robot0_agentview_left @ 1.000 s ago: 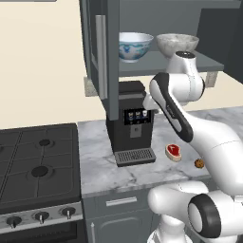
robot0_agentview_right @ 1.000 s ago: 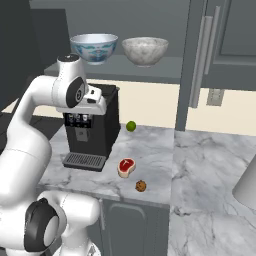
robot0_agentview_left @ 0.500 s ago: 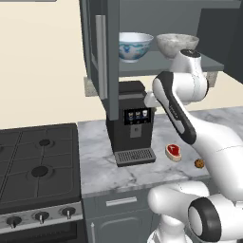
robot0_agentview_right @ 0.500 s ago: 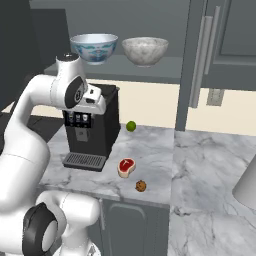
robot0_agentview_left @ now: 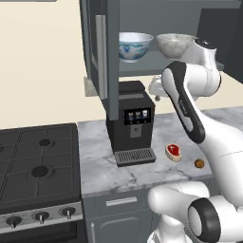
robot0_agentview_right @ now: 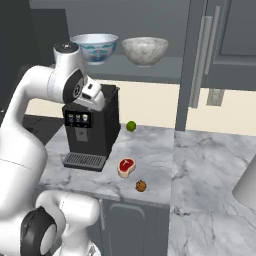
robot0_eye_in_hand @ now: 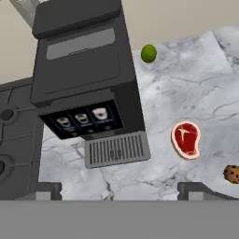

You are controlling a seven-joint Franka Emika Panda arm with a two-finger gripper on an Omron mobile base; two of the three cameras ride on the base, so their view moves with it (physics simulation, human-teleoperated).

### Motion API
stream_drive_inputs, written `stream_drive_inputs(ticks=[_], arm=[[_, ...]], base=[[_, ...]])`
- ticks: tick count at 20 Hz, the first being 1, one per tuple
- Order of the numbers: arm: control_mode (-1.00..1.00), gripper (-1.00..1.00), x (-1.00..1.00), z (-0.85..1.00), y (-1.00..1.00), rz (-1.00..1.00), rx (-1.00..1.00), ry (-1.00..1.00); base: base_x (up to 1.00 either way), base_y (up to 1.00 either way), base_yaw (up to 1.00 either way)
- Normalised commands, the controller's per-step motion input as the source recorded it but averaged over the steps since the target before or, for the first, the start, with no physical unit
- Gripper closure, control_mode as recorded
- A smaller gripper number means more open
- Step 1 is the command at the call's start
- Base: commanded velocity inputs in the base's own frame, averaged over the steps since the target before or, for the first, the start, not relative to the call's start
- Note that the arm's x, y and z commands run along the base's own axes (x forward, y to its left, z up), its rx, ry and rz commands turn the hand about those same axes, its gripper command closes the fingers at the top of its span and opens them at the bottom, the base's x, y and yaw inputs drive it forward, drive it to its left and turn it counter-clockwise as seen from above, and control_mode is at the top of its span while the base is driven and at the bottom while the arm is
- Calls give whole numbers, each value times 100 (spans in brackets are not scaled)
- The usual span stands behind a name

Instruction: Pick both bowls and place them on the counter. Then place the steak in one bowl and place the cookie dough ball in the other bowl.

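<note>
Since the earlier frame the arm has shifted only slightly; the gripper [robot0_eye_in_hand: 119,189] now stands fully spread and empty above the coffee machine [robot0_eye_in_hand: 84,70]. Both bowls sit on the cabinet shelf [robot0_agentview_right: 165,67]: the blue-patterned bowl [robot0_agentview_right: 94,47], with the marbled bowl [robot0_agentview_right: 145,50] at its 3 o'clock. On the counter [robot0_eye_in_hand: 186,93], the steak [robot0_eye_in_hand: 186,139] lies at 3 o'clock of the machine's drip tray, with the cookie dough ball [robot0_eye_in_hand: 232,173] at its 4 o'clock and a lime [robot0_eye_in_hand: 148,53] at its 11 o'clock.

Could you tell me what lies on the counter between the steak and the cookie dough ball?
Nothing: in the hand view, bare marble separates the steak from the cookie dough ball.
</note>
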Motion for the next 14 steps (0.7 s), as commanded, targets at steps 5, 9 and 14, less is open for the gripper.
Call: stream_drive_inputs(ticks=[5, 9, 14], arm=[[-100, -100, 2, 45, 0, -23, 10, -1], [-100, -100, 3, 33, 1, -33, 18, -3], [-100, -100, 1, 19, 1, -33, 25, -12]], base=[[0, 0, 0], [0, 0, 0], [0, 0, 0]])
